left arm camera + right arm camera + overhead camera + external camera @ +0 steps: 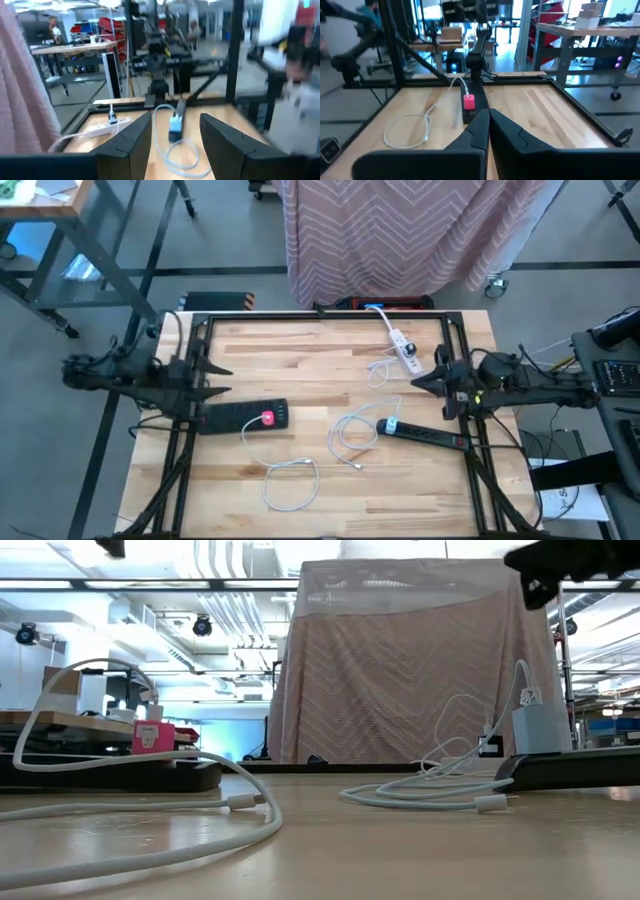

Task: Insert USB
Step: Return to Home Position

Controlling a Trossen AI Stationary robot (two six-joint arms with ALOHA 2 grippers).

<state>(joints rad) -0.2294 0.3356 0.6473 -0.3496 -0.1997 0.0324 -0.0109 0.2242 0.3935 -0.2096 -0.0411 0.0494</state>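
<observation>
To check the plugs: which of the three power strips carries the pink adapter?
The black power strip beside the left gripper; the other black strip holds a blue adapter, the white strip a black adapter.

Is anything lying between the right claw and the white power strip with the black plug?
Nothing visible does. The right gripper, shut, hangs above the table close beside the white outlet extension, whose black adapter is already plugged in.
</observation>
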